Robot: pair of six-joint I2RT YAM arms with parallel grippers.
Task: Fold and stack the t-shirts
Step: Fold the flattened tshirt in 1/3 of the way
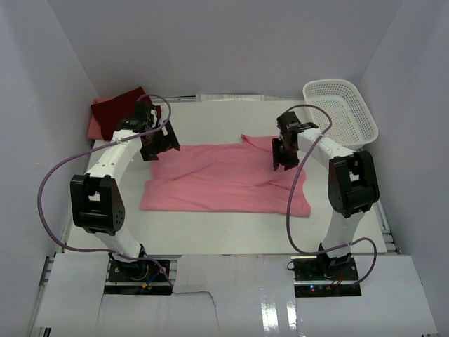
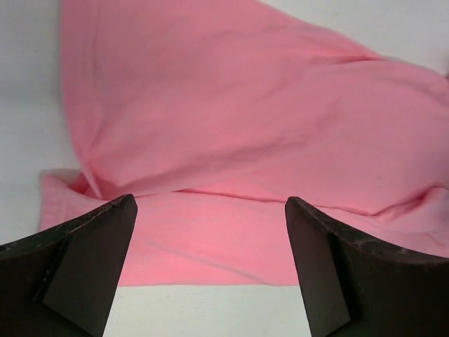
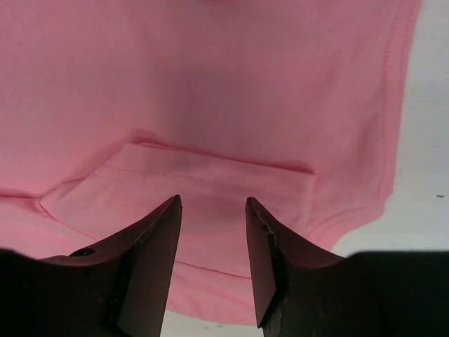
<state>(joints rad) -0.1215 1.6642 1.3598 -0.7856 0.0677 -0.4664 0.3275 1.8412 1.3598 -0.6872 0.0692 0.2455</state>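
The light pink t-shirt [image 1: 224, 179] is lying spread on the surface [image 1: 210, 235]. The left fingers [image 2: 84, 260] are hovering wide apart over its far left edge. The right fingers [image 3: 151, 260] are standing narrowly parted, gripping nothing, just above its folded far right part.
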